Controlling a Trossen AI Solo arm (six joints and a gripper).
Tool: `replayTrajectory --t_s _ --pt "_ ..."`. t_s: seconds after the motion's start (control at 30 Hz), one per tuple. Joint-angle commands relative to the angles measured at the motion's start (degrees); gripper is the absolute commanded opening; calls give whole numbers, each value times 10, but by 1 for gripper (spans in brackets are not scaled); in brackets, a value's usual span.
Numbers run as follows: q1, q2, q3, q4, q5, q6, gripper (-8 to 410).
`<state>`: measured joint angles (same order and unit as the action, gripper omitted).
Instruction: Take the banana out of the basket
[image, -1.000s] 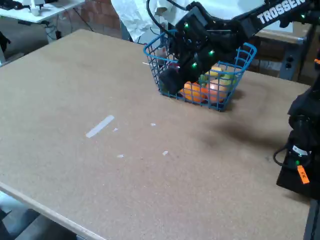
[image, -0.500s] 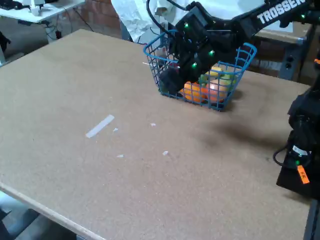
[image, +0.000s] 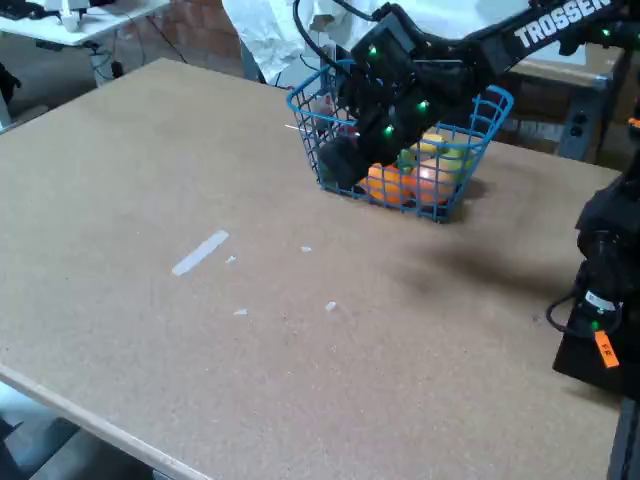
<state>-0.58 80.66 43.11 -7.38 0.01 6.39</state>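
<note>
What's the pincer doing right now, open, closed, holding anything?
Pincer: part open, down inside the blue basket among the fruit; the arm and the wire hide its tips, so whether it holds anything cannot be told.

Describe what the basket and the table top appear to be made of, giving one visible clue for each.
Basket: probably coated wire, since it shows thin blue grid bars and a thicker rim. Table top: probably fibreboard or similar pressed board, since its surface is matte, tan and finely speckled without wood grain.

basket (image: 470, 120) top: filled by arm and gripper (image: 345, 160), jaws hidden | inside: orange fruit (image: 392, 185) crowds front wall, banana (image: 440, 148) seemingly wedged behind | table (image: 150, 170) left and front: open, only tape strip (image: 200, 252)
</note>
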Motion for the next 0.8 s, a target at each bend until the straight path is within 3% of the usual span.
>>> replayTrajectory --t_s 0.0,0.3,0.63,0.77 --pt "-3 -1 0 9 10 56 220" --pt "-1 -1 0 29 -4 191 220" --pt "0 -1 0 156 -12 202 220" --pt "0 -9 0 172 -6 220 220"
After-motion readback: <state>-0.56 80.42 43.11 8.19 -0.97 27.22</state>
